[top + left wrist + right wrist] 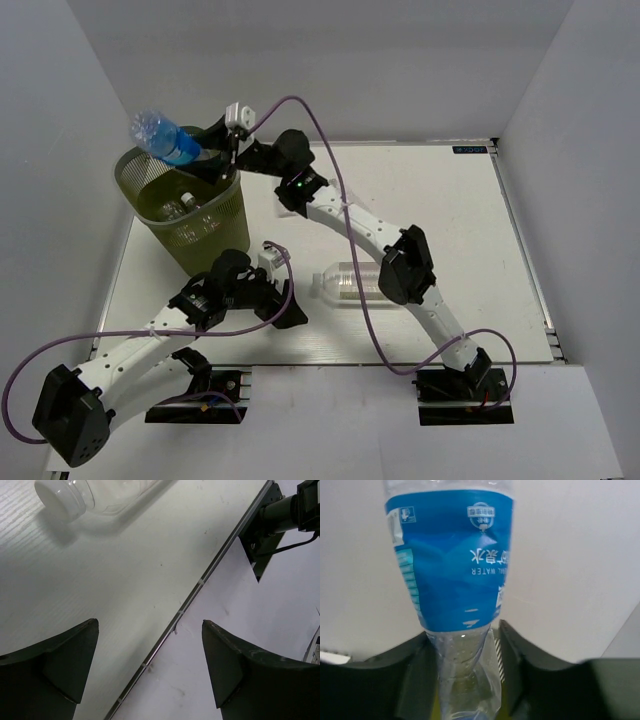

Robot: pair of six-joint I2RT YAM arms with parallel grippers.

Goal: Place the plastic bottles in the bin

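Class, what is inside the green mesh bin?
At least one clear bottle lies inside the bin. The blue-labelled bottle held over the rim hides part of the interior.

top: overhead, whole table (pixel 450 220) | left wrist: low over table edge | right wrist: tight on blue-label bottle (pixel 451 555)

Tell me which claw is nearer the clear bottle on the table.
Left. The left claw sits near the clear bottle; right claw holds a blue-labelled bottle over the bin.
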